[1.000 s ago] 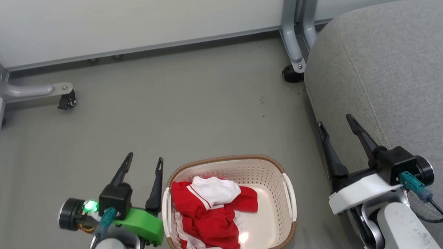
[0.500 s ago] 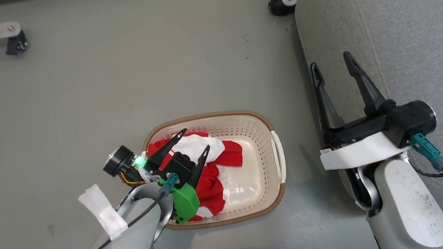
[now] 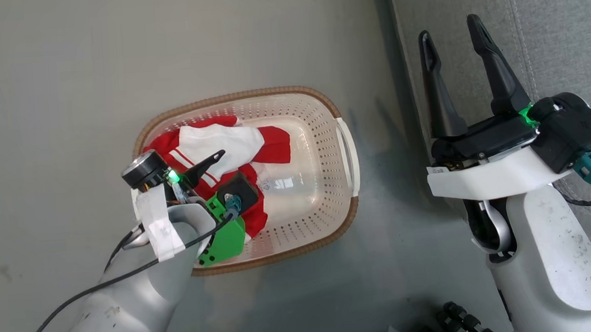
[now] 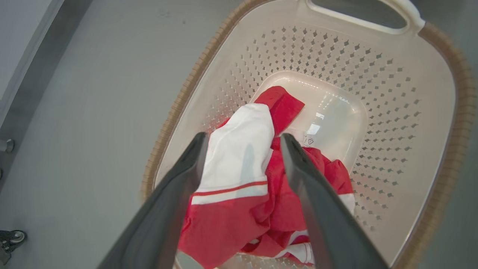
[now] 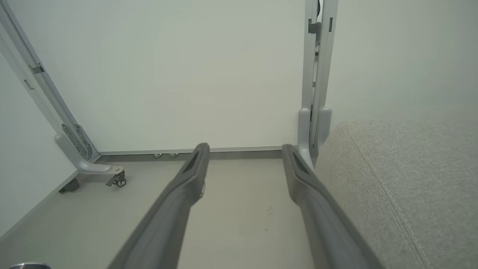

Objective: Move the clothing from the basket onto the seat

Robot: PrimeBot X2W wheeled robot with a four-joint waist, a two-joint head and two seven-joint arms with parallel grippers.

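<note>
The basket [image 3: 240,94] stands on the grey floor, cream with a brown rim [image 4: 179,101]. The clothing [image 3: 222,139] lies bunched in its left half, red with a white panel [image 4: 239,160] and white stripes. My left gripper [image 4: 243,137] reaches down into the basket and is open, its two fingers either side of the white panel. One dark finger [image 3: 206,166] lies over the fabric; whether it touches I cannot tell. My right gripper [image 3: 448,27] stands open and empty at the edge of the seat [image 3: 548,27], the grey cushion [image 5: 403,179] on the right.
Bare grey floor surrounds the basket. In the right wrist view a white wall stands ahead, with a grey upright post [image 5: 315,93] beside the seat and a grey frame leg on a caster [image 5: 115,179] at the left. A dark ribbed part [image 3: 459,320] shows at the bottom of the head view.
The head camera has tilted downward. My left gripper moved from the floor beside the basket into the basket, over the clothing, still open. The right gripper stays open beside the seat.
</note>
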